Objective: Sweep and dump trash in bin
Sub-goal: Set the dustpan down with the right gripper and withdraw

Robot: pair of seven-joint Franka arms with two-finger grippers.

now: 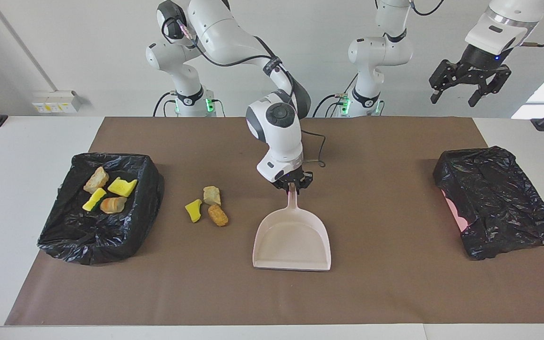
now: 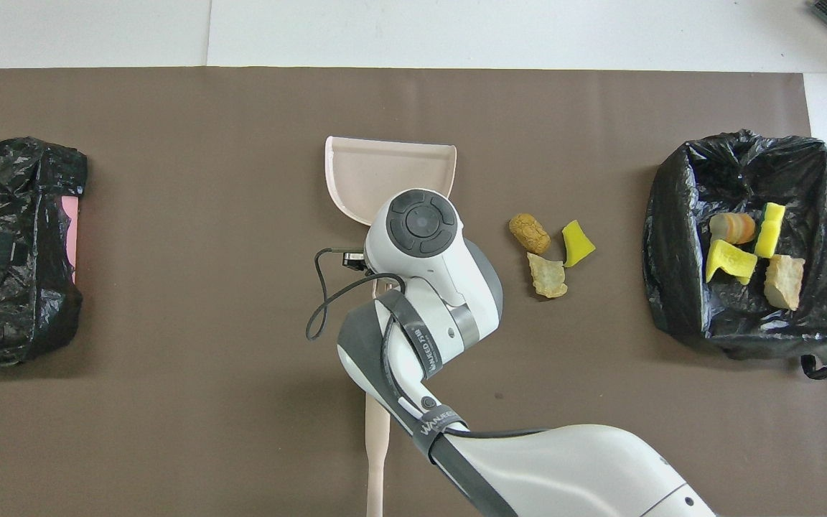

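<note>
Roughly half the job looks done: four pieces of trash (image 1: 107, 191) already lie in the bin (image 1: 144, 189) at the right arm's end of the table, a beige lump, two yellow sponge bits and an orange-brown piece. Three more pieces (image 1: 207, 206) still sit on the brown mat (image 1: 376, 293) between that bin and the dustpan (image 1: 292, 243): a yellow sponge bit, a beige lump and an orange-brown chunk, touching or nearly so, near the bin but clear of it. The right gripper (image 1: 292, 185) is clamped on the dustpan's handle, and the pan sits level at or just above the mat with its mouth pointing away from the robots, well apart from the three pieces; it is empty. The brush (image 2: 376, 438) lies on the mat nearer the robots, partly covered by the right arm in the overhead view, and no gripper holds it. The left gripper (image 1: 469, 78) waits high over its own end of the table, fingers spread and holding nothing. A second bin (image 1: 498, 208), at the left arm's end, shows no trash on top of its bag. What is left, by my reading, is to get the three loose pieces into the pan, probably with the brush, and tip them into the bin with the others.
</note>
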